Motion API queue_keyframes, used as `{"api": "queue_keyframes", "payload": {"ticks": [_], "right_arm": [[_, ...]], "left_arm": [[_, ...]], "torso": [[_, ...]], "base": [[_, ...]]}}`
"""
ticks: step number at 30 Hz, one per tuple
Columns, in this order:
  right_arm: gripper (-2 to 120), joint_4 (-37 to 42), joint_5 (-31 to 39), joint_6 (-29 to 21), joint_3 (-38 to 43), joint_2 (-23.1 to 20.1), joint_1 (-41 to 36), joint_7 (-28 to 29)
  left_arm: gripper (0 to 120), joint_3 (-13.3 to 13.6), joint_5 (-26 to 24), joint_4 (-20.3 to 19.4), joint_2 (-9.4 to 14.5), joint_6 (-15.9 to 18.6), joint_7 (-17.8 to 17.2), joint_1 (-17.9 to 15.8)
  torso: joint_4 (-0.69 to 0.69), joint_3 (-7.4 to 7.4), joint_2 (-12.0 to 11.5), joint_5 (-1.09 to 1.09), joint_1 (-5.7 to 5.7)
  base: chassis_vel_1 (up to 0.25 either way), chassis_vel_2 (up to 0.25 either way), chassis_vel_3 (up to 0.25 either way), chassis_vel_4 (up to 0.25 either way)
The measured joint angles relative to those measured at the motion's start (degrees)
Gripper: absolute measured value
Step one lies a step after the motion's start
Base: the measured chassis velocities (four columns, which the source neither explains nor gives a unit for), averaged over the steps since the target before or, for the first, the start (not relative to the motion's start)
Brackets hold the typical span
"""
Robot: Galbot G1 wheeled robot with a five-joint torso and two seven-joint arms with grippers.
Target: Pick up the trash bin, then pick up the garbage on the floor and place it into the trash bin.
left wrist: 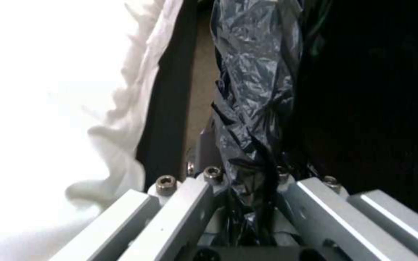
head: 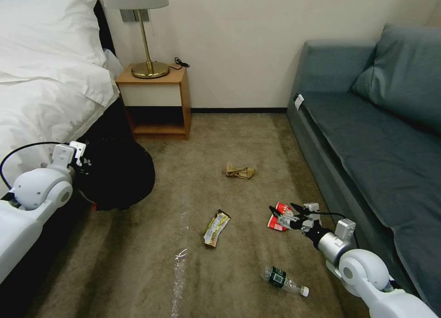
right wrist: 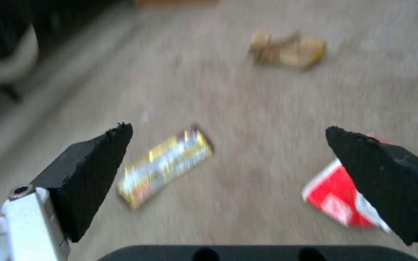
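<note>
My left gripper (head: 84,161) holds the trash bin (head: 117,173) off the carpet beside the bed, its black liner bag facing me. In the left wrist view the left gripper (left wrist: 246,178) is shut on the crinkled liner (left wrist: 257,90) at the rim. The right gripper (head: 287,213) hangs open well above the carpet, in front of the red-and-white packet (head: 277,222) in the head view. The right wrist view shows the right gripper (right wrist: 227,129) open, with the yellow-green wrapper (right wrist: 165,166) between its pads and the red packet (right wrist: 337,197) beside one pad. On the floor lie brown paper (head: 240,171), the wrapper (head: 216,228) and a bottle (head: 285,281).
A bed with white linen (head: 41,93) fills the left. A wooden nightstand (head: 156,102) with a brass lamp stands against the far wall. The blue-grey sofa (head: 367,139) runs along the right, close to my right arm. A clear plastic strip (head: 179,272) lies on the carpet in front.
</note>
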Motion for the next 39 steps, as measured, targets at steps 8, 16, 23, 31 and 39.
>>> {"api": "queue_keyframes", "payload": {"ticks": [8, 16, 23, 31, 39], "right_arm": [[100, -0.31, 3.04, -5.73, -10.79, -9.73, 5.01, -0.23], [100, -2.3, 2.57, -6.91, -20.37, -9.47, 8.25, -0.28], [100, -4.95, -0.46, -6.6, -23.1, -8.27, 7.51, -1.41], [100, -5.94, -2.11, -5.63, -23.14, -9.61, 5.81, -2.42], [100, -12.22, -7.06, -3.49, -24.59, -7.03, 6.85, -4.21]], "left_arm": [[1, -5.21, 3.46, -1.19, 0.75, -1.21, 4.09, 6.28], [1, -7.84, 6.49, -3.24, -1.12, -1.81, 5.6, 10.81], [1, -8.41, 7.9, -4.61, -2.86, -1.87, 5.5, 12.92], [1, -9.23, 7.92, -5.28, -2.34, -1.88, 5.24, 14.08], [1, -7.76, 7.27, -5.53, -1.79, -1.76, 4.95, 12.72]], "torso": [[0.0, 0.0, 0.0, 0.0, 0.0], [0.0, 0.01, 0.0, 0.0, 0.0], [-0.01, 0.01, 0.0, 0.01, 0.0], [-0.01, 0.0, 0.0, 0.0, 0.0], [0.0, 0.0, 0.0, 0.01, 0.0]], "base": [[0.0, 0.0, 0.0, 0.0], [0.0, 0.0, 0.0, 0.0], [0.0, 0.0, 0.0, 0.0], [0.0, 0.0, 0.0, 0.0], [0.0, 0.0, 0.0, 0.0]]}}
